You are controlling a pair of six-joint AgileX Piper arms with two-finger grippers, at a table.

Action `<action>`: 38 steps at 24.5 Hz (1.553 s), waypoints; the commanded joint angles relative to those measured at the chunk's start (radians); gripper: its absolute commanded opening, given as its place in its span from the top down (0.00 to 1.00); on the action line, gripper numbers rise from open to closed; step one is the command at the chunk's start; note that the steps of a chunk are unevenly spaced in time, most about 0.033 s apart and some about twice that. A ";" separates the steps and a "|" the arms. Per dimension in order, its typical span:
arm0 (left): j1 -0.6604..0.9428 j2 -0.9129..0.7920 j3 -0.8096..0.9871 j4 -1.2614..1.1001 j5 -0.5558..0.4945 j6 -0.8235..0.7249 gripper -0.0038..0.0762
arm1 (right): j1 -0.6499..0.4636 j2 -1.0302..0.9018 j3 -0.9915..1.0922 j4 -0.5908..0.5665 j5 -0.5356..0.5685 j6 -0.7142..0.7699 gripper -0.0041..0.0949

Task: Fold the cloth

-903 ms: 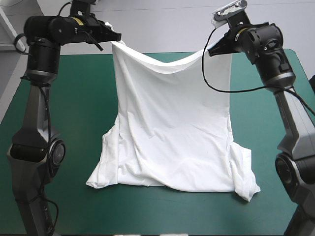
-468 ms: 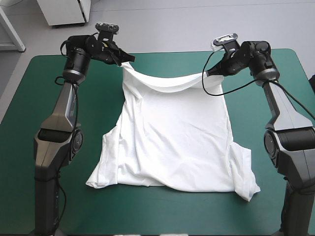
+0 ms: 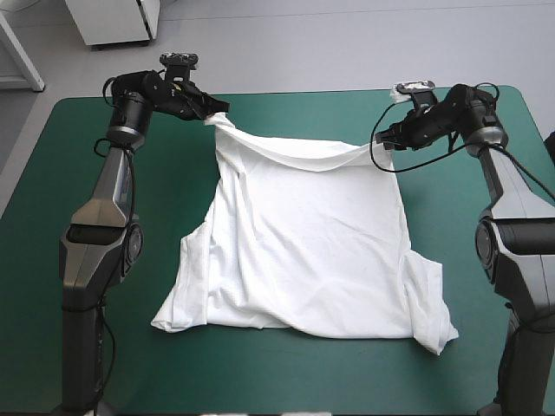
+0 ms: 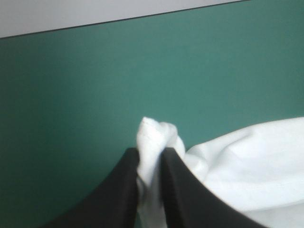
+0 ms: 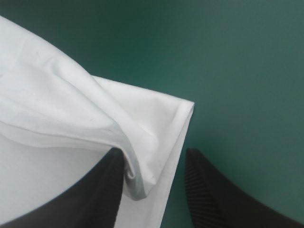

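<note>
The T-shirt [image 3: 303,251] lies mid-frame on the table [image 3: 486,364], its long axis running top to bottom, sleeves toward the bottom and hem at the top. Upper left, the left gripper [image 3: 212,114] pinches one hem corner. Upper right, the right gripper [image 3: 388,139] stands open at the other. Earlier the hem hung higher; now it has sunk low.

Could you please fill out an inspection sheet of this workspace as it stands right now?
Surface: teal-green cover, flat, no marks seen.
Job's things: T-shirt, white, spread mostly flat, sleeves toward the near edge, far edge rumpled.
Clutter: nothing seen.
Grippers: left gripper, jaws shut on a bunched far corner; right gripper, jaws apart, the other far corner lying between them.
Cables: nothing seen beyond the robot's own.
Surroundings: a white cabinet and a white frame on the grey floor beyond the far edge, at left.
</note>
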 commanded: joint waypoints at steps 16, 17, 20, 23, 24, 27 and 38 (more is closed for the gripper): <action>0.118 -0.252 -0.005 -0.144 0.212 -0.037 0.36 | -0.088 -0.275 -0.022 0.150 0.171 -0.047 0.47; 0.105 -0.278 0.012 -0.137 0.212 -0.032 0.36 | -0.075 -0.293 -0.015 0.136 0.181 -0.040 0.47; 0.050 -0.385 0.097 -0.033 0.212 -0.042 0.36 | -0.038 -0.380 0.054 0.096 0.200 -0.038 0.47; -0.017 -0.558 0.397 0.006 0.212 -0.067 0.36 | 0.006 -0.510 0.286 0.053 0.240 -0.003 0.47; -0.029 -0.594 0.465 0.030 0.212 -0.068 0.36 | 0.009 -0.537 0.331 0.052 0.240 -0.003 0.47; -0.070 -0.825 0.880 0.142 0.210 -0.108 0.36 | 0.017 -0.695 0.571 0.023 0.196 -0.003 0.47; -0.130 -1.158 1.549 0.100 0.209 -0.106 0.36 | 0.163 -1.002 0.963 -0.177 0.141 0.140 0.47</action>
